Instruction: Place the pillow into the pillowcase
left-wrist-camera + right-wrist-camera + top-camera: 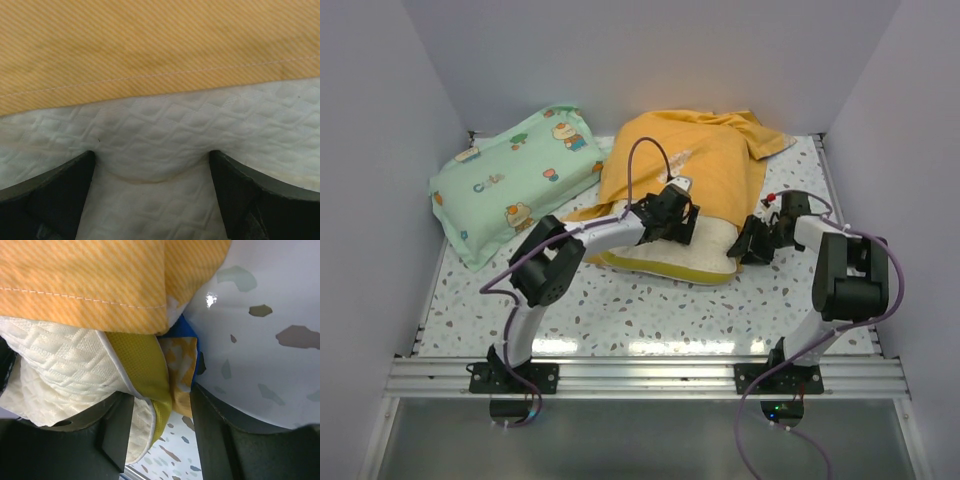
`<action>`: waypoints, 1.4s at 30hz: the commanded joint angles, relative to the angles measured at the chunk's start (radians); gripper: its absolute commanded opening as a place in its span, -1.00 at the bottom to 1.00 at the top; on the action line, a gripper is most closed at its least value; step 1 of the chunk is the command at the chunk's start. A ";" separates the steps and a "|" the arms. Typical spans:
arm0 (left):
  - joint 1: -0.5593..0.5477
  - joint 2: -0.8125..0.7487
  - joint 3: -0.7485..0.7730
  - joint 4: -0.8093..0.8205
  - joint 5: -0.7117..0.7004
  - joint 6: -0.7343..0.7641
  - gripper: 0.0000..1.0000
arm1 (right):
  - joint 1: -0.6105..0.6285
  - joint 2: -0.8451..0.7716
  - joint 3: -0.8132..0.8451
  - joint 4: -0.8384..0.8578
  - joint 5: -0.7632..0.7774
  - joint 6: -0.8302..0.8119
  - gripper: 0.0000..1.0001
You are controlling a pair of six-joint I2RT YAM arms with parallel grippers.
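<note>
Left gripper (672, 216) low, jaws wide apart; right gripper (752, 244) low, jaws narrower.

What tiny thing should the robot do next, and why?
Probably pull the pillowcase hem nearer, over the pillow. The pillow's near edge lies bare outside the orange hem, the left end effector rests on it with fingers apart, and the right end effector is at its corner.

Readable text: none that I can make out. On the green cartoon pillow (515, 180), upper left of my overhead view: small blue lettering, too blurred to read.
</note>
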 commanded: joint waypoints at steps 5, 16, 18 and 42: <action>0.090 0.063 -0.025 -0.006 0.098 0.004 -1.00 | 0.008 -0.028 -0.023 0.005 0.105 -0.105 0.25; 0.154 -0.287 -0.220 0.327 0.494 0.184 -1.00 | 0.029 0.044 -0.010 0.042 0.163 -0.124 0.33; 0.177 -0.288 -0.215 0.326 0.543 0.155 -1.00 | 0.023 0.041 -0.006 0.031 0.186 -0.120 0.33; 0.254 -0.265 -0.212 0.355 0.815 0.092 -1.00 | 0.077 0.072 0.056 0.077 0.073 -0.110 0.69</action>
